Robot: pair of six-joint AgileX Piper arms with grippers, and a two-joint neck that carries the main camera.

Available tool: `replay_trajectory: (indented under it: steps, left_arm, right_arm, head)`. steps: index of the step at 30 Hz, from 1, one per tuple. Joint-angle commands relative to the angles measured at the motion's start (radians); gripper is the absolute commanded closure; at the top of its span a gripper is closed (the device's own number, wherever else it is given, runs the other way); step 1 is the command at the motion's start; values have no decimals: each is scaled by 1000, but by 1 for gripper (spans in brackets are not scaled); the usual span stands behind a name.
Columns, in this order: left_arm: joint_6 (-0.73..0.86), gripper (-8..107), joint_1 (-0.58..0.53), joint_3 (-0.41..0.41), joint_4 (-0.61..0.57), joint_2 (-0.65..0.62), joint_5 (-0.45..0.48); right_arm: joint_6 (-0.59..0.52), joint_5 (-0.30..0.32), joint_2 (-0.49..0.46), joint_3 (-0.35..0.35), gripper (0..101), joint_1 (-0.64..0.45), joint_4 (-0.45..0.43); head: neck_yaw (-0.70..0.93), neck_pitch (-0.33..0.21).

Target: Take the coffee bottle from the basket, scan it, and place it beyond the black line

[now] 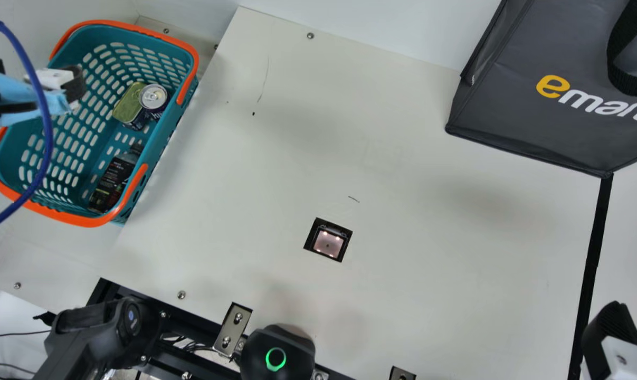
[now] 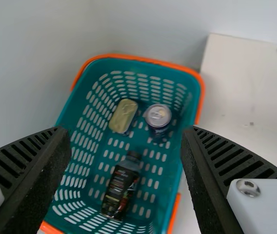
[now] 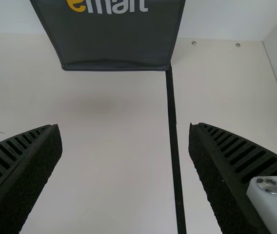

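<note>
The dark coffee bottle (image 1: 112, 179) lies in the teal basket (image 1: 165, 58); in the left wrist view the bottle (image 2: 122, 185) rests on the floor of the basket (image 2: 65, 141). My left gripper (image 1: 78, 89) is above the basket's left part in the main view; in its wrist view the left gripper (image 2: 126, 141) stands open with nothing between its fingers. My right gripper (image 1: 611, 332) is near the black line (image 1: 598, 237) at the main view's lower right; in its wrist view the right gripper (image 3: 125, 136) is open and empty over the table. The scanner (image 1: 327, 243) is set in the table.
A silver-topped can (image 1: 153, 97) and a yellowish-lidded tin (image 1: 130, 104) share the basket. A grey bag (image 1: 534, 126) stands at the table's back right. A blue cable (image 1: 48, 132) hangs across the main view's left side, in front of the basket.
</note>
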Motion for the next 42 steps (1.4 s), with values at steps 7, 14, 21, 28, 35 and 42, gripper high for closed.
replay_trajectory:
  steps: [7,14,21,28,35,42]
  left_arm:
    - [2,9,52,35,22,60,-59]
    - [2,9,38,60,38,114,-99]
    - [5,9,28,95,51,165,-139]
    - [44,9,39,140,33,212,-183]
    - [142,9,68,178,-25,270,-240]
    - [300,9,107,209,-118,344,-295]
  right_arm:
    - [0,-1,0,0,11,0,0]
    - [0,-1,0,0,11,0,0]
    - [0,-1,0,0,11,0,0]
    - [0,-1,0,0,11,0,0]
    - [0,-1,0,0,11,0,0]
    - [0,-1,0,0,11,0,0]
  head:
    - [2,-17]
    - [2,-17]
    - [2,-17]
    - [2,-17]
    - [2,-17]
    - [2,-17]
